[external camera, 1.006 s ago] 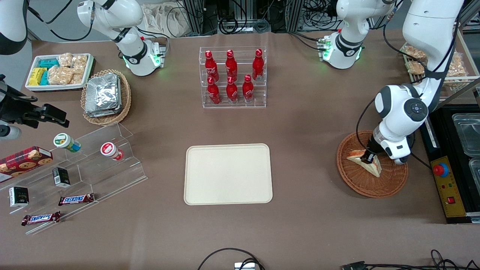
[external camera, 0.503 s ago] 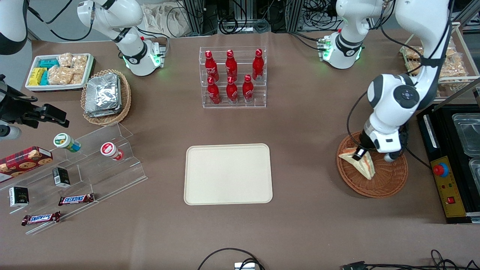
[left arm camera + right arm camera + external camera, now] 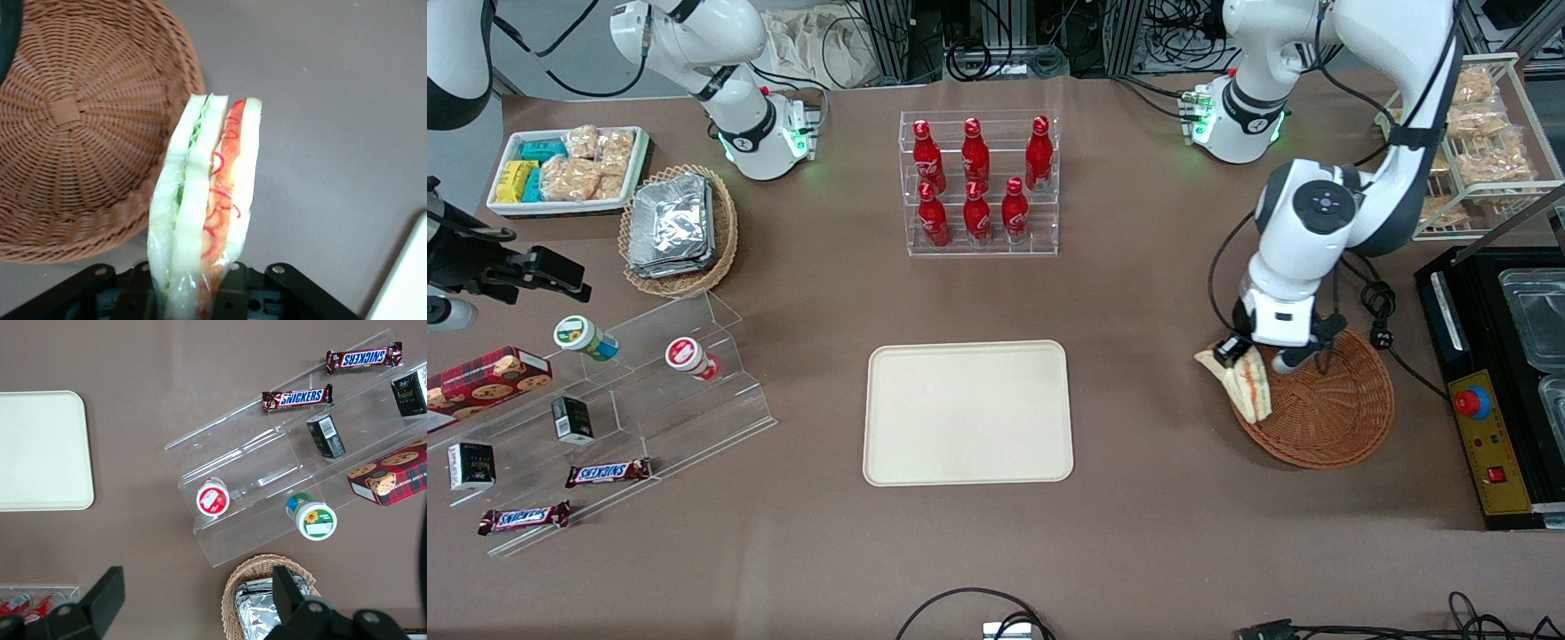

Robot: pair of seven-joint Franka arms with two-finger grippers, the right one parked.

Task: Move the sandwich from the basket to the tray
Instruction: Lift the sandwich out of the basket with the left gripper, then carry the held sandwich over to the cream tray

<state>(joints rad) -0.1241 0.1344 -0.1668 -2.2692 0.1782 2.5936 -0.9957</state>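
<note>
Gripping the sandwich (image 3: 1245, 380) upright, the gripper (image 3: 1238, 354) is seen above the wicker basket's (image 3: 1325, 418) rim, apparently lifted clear; the cream tray (image 3: 967, 412) is left bare on the counter (image 3: 1138, 293).

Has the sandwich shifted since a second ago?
Yes. The sandwich, clamped in the gripper, has moved from the middle of the basket to its rim, toward the tray.

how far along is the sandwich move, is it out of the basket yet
Done: the hand is shut on the sandwich and has it lifted. In hand: the sandwich hangs over the basket rim on the tray's side, the basket empty beneath. Left: carry it over to the tray, which holds nothing yet, and release.
</note>
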